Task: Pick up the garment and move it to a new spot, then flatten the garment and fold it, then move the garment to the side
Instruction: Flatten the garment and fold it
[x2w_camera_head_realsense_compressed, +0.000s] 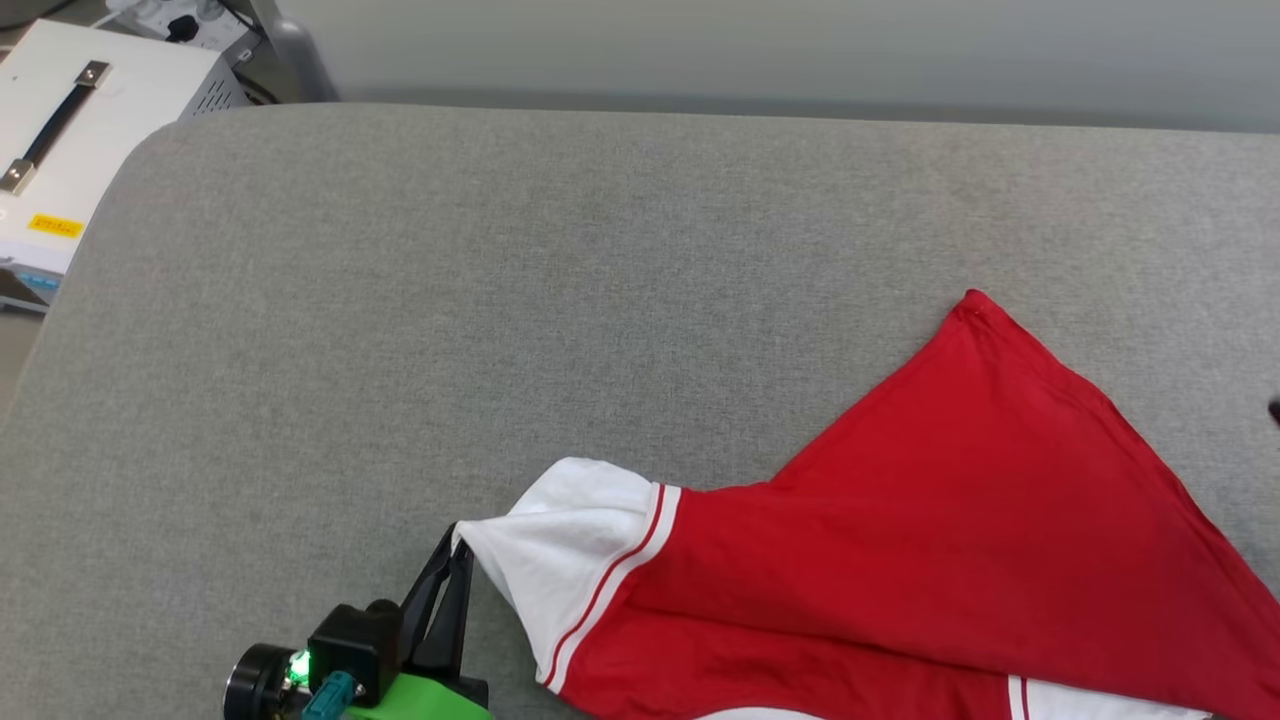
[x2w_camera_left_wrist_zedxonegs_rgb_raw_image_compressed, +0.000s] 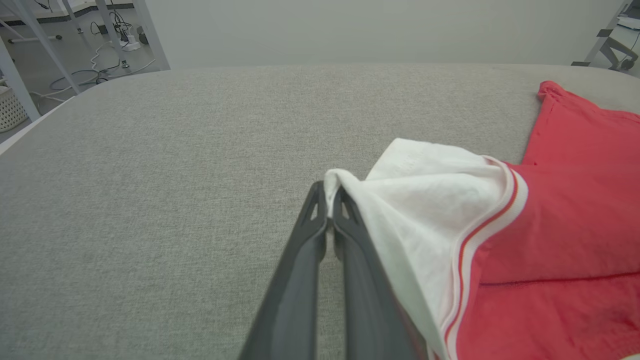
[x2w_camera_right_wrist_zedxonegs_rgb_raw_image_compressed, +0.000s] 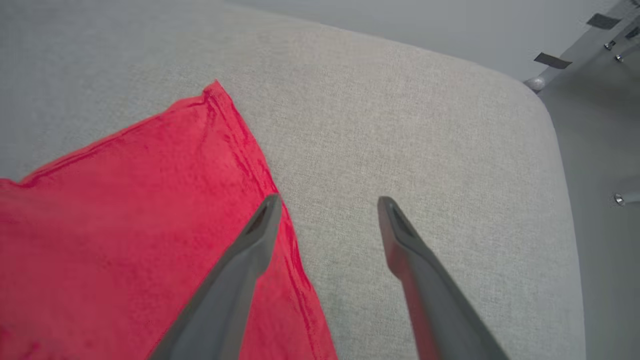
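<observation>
From the head view, the left gripper pinches the garment by its white sleeve tip. The cloth spreads rightward from it over the grey cushion, its lower edge cut off. A white case sits far beyond. The left wrist view shows floor cables ahead. In the right wrist view, the right gripper gapes empty, one finger above the red hem.

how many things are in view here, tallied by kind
red and white jersey T-shirt: 1
end effectors: 2 (left end effector, shut on the white sleeve; right end effector, open)
white equipment case with a black handle: 1
grey fabric-covered surface: 1
total: 5
</observation>
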